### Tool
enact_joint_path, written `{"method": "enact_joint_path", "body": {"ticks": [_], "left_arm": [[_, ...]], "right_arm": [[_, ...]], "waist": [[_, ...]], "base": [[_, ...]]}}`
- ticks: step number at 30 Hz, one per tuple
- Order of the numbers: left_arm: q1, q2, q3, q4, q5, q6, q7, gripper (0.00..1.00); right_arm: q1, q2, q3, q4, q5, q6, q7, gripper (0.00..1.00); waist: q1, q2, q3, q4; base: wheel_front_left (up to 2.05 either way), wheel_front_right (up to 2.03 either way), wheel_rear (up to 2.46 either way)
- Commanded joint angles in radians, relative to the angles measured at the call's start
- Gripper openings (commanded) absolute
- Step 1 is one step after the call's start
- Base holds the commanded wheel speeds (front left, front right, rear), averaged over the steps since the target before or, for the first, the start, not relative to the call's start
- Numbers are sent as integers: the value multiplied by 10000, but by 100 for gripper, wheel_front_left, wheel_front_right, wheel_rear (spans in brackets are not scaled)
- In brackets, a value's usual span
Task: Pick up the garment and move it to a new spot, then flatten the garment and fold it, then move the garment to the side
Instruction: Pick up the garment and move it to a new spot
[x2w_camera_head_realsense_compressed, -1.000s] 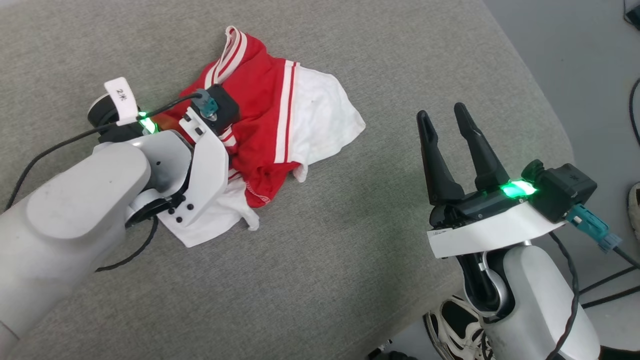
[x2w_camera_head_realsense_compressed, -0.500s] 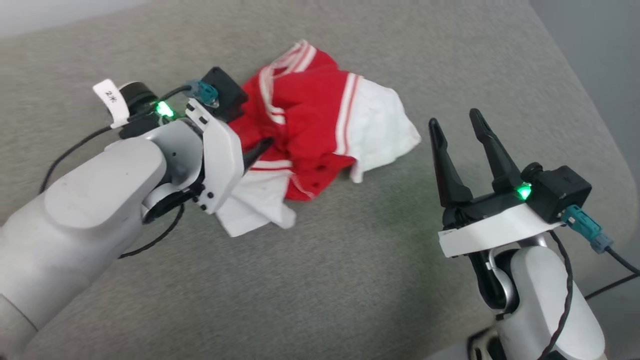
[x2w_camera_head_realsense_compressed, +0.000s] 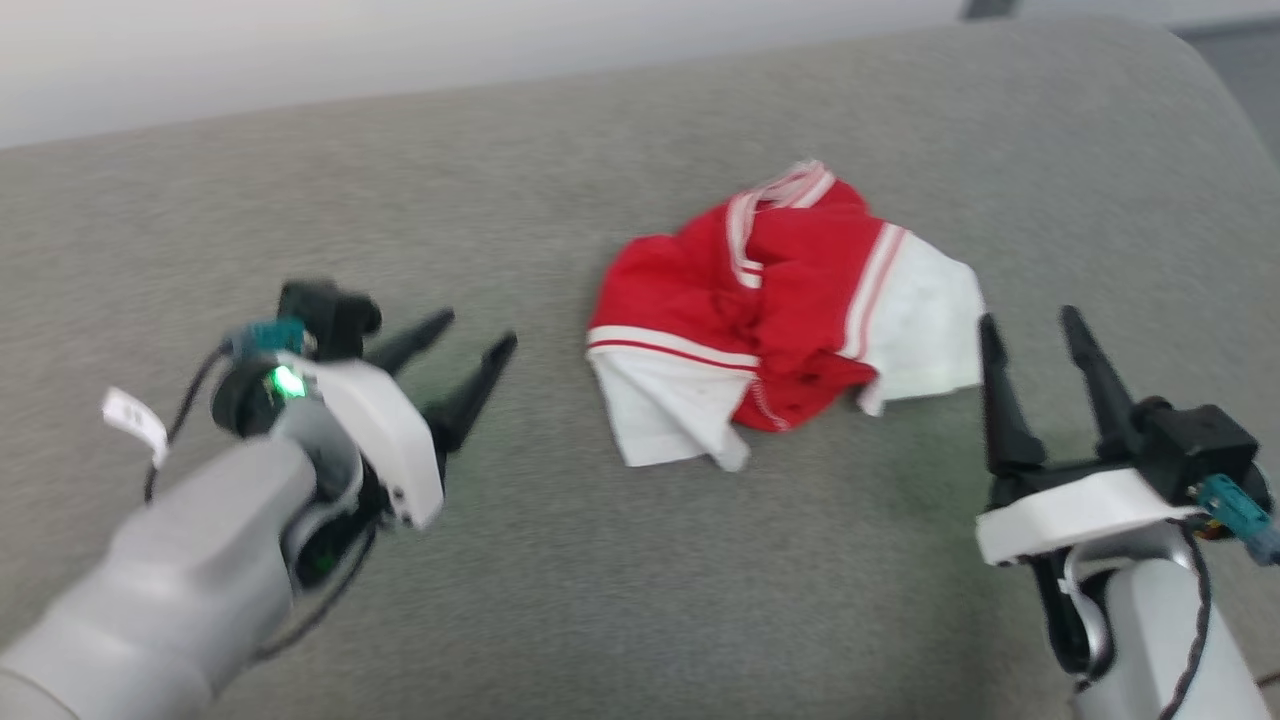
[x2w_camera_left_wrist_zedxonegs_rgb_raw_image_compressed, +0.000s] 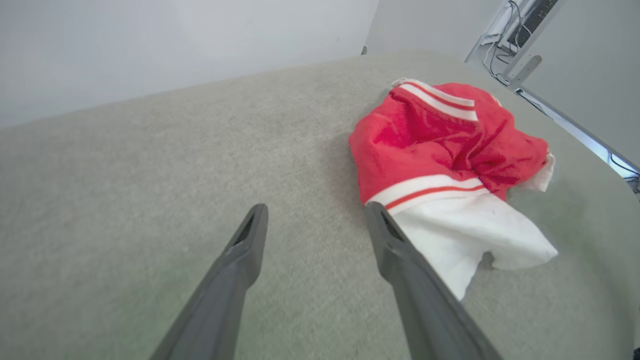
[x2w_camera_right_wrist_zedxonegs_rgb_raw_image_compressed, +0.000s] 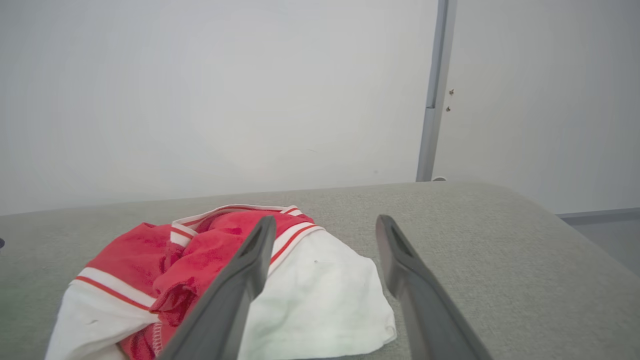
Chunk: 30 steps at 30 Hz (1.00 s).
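The garment (x2w_camera_head_realsense_compressed: 780, 310), a red shirt with white sleeves and striped trim, lies crumpled in a heap on the grey padded surface (x2w_camera_head_realsense_compressed: 600, 580). My left gripper (x2w_camera_head_realsense_compressed: 475, 335) hovers to its left, open and empty, well apart from the cloth. In the left wrist view the garment (x2w_camera_left_wrist_zedxonegs_rgb_raw_image_compressed: 440, 150) sits to the right of the spread fingers (x2w_camera_left_wrist_zedxonegs_rgb_raw_image_compressed: 247, 240). My right gripper (x2w_camera_head_realsense_compressed: 1030, 325) stands open just right of the white sleeve. In the right wrist view the garment (x2w_camera_right_wrist_zedxonegs_rgb_raw_image_compressed: 200, 270) lies ahead and to the left, partly behind one finger (x2w_camera_right_wrist_zedxonegs_rgb_raw_image_compressed: 245, 270).
The grey surface curves down at its rounded right edge (x2w_camera_head_realsense_compressed: 1230, 120). A pale wall (x2w_camera_right_wrist_zedxonegs_rgb_raw_image_compressed: 200, 100) rises beyond the far edge. A metal frame and cables (x2w_camera_left_wrist_zedxonegs_rgb_raw_image_compressed: 525, 45) stand past the surface in the left wrist view.
My left gripper opened, let go of the garment and drew back to the left. The head camera shifted, so the whole picture moved. The right gripper stayed open.
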<state>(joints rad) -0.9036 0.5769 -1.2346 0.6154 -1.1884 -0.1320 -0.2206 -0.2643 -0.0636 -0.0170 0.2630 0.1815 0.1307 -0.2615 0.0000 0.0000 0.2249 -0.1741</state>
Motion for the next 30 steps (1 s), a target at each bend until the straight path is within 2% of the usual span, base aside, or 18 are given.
{"method": "enact_joint_path", "body": {"ticks": [1, 5, 10, 14, 18, 23, 25, 27, 30], "left_arm": [[372, -108, 99, 122, -173, 31, -200, 100], [1331, -294, 615, 525, -381, 31, -435, 100], [2826, -494, 2699, 556, 475, 30, -458, 100], [4083, -653, 4766, 332, 1564, 140, -463, 100], [5579, -944, 6796, -320, 2861, 217, -458, 100], [7216, -1385, 9252, -1715, 4850, 314, -458, 100], [7634, -1542, 9919, -2167, 5722, 364, -459, 100], [7774, -1590, 10236, -2361, 6149, 384, -459, 100], [8070, -2028, 11077, -2845, 6945, 376, -460, 100]], "right_arm": [[152, -112, -177, -9, -122, 0, -48, 100], [353, -241, -482, 27, -201, 2, -48, 100], [610, -443, -687, 75, -151, 2, -48, 100], [769, -490, -738, 28, -86, 2, -48, 100], [997, -490, -740, -37, -44, 2, -48, 100], [1077, -484, -627, -135, 17, 0, -48, 100], [1129, -482, -665, -194, 23, 0, -48, 100], [1131, -472, -666, -216, 12, 2, -48, 100], [1078, -464, -652, -307, 19, 2, -49, 100]], "waist": [[0, 0, -503, 898], [0, 0, -825, 1536], [0, 0, -1283, 2206], [0, 0, -1559, 2511], [0, 0, -1795, 2624], [0, 0, -1834, 2406], [0, 0, -1790, 2370], [0, 0, -1752, 2348], [0, 0, -1652, 2253]], "base": [[0, 0, 0], [0, 0, 0], [0, 0, 0], [0, 0, 0], [0, 0, 0], [0, 0, 0], [0, 0, 0], [0, 0, 0], [0, 0, 0]]}}
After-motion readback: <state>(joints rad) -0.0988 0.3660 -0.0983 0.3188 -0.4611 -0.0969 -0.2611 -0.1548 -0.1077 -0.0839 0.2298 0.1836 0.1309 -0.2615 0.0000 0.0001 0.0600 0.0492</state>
